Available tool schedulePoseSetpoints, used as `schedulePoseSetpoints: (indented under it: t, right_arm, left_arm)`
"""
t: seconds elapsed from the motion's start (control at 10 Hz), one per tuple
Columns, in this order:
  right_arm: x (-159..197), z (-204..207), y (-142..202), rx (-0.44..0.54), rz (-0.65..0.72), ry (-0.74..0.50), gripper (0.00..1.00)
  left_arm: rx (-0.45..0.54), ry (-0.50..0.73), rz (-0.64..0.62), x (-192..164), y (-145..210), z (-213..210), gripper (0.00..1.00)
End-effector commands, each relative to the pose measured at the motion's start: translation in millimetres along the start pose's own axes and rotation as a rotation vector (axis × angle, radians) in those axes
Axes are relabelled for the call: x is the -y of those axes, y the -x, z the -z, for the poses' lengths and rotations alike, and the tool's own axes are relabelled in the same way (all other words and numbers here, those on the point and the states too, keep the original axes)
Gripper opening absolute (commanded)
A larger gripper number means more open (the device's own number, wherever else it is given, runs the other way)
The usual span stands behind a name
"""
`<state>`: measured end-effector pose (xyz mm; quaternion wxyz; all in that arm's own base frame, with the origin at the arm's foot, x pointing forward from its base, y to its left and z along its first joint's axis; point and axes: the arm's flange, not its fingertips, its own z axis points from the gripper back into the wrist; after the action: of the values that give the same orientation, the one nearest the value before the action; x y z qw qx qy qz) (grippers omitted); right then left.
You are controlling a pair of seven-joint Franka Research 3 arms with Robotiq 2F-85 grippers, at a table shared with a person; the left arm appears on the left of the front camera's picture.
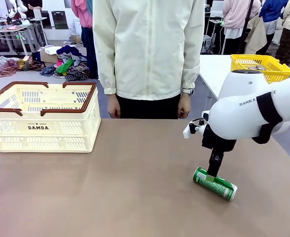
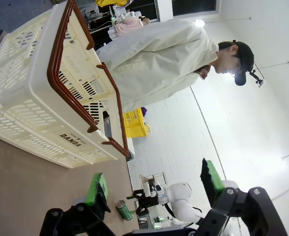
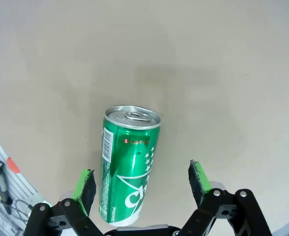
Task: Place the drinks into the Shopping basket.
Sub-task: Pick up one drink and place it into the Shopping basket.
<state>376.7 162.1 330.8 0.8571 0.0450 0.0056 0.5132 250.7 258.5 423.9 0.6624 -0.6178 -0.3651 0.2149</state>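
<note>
The right claw (image 3: 142, 178) hangs wide open astride the green can (image 3: 127, 162), which lies sideways on the table (image 1: 110, 187); slick, thin-walled and apt to roll, it probably wants a gentle mid-body pinch.

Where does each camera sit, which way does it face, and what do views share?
Front: fixed on the robot's side, facing across the brown table at the person; right arm shows above the slim green aluminium can.
Left wrist: wrist-mounted, facing the cream-white slotted plastic basket; open left gripper shows.
Right wrist: looking down at the can within the open right gripper.
Shared: all three show the can.
</note>
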Motion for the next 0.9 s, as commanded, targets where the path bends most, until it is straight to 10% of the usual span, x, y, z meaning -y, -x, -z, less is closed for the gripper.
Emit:
schedulePoseSetpoints:
  t: [0.0,0.8]
  right_arm:
    - [16,12,-13,-0.019,-0.102,-0.075,1.0]
    - [25,32,-31,-0.202,-0.038,-0.206,1.0]
  left_arm:
    - [-0.012,0.003,-0.007,2,1,-3,1.0]
    - [-0.012,0.003,-0.007,2,1,-3,1.0]
